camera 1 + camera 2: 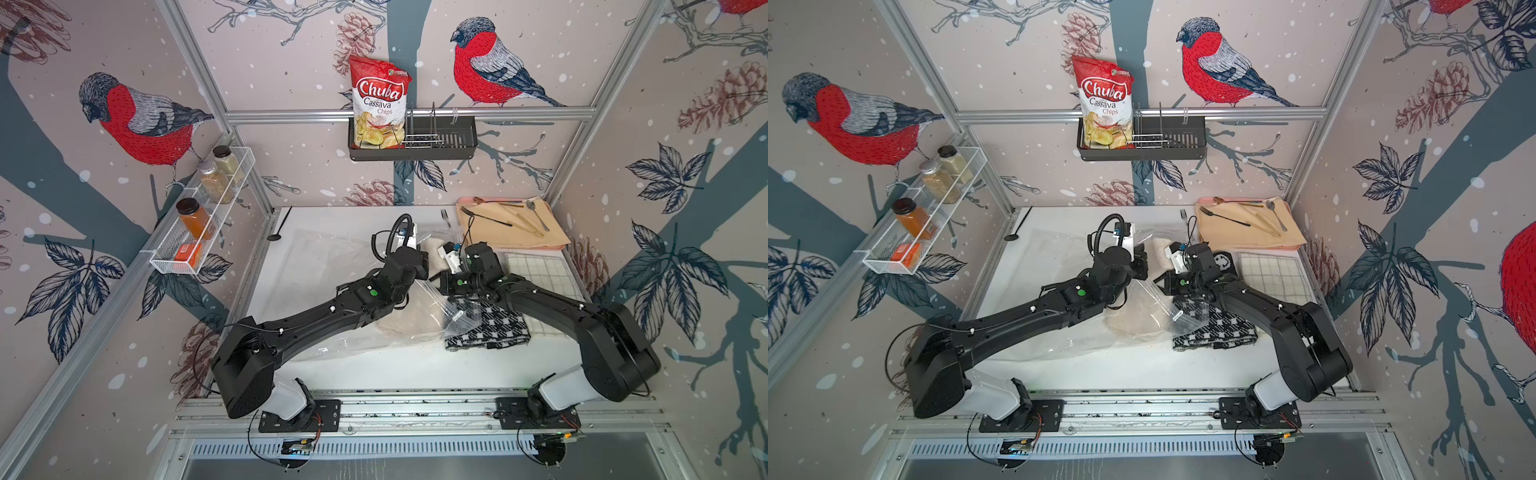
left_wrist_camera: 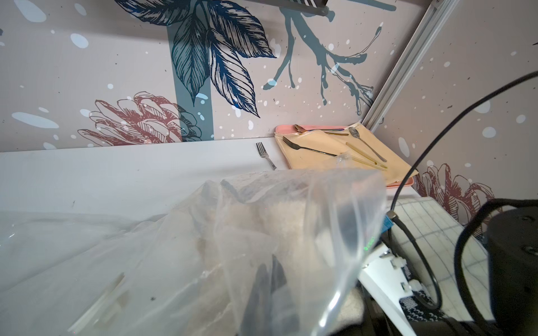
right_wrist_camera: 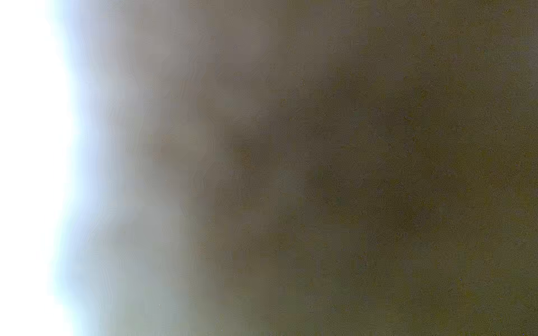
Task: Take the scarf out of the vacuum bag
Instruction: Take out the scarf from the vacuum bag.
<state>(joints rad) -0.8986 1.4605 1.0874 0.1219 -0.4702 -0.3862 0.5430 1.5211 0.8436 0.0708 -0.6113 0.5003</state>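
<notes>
The vacuum bag (image 1: 332, 266) lies crinkled and clear across the white table, its mouth toward the right. Inside it sits the scarf (image 1: 409, 324), a cream fuzzy cloth, also seen through the plastic in the left wrist view (image 2: 291, 209). My left gripper (image 1: 420, 259) is shut on the bag's upper sheet and holds it lifted; its dark tips (image 2: 269, 261) show through the film. My right gripper (image 1: 436, 277) reaches into the mouth from the right and appears shut on the scarf. The right wrist view is only a close blur of cloth.
A black-and-white houndstooth knit (image 1: 490, 328) lies under my right arm, partly beneath the bag's mouth. Behind it lies a white grid cloth (image 1: 540, 270). A beige mat (image 1: 498, 237) with cutlery covers a pink tray at the back right. A fork (image 1: 445, 217) lies beside it.
</notes>
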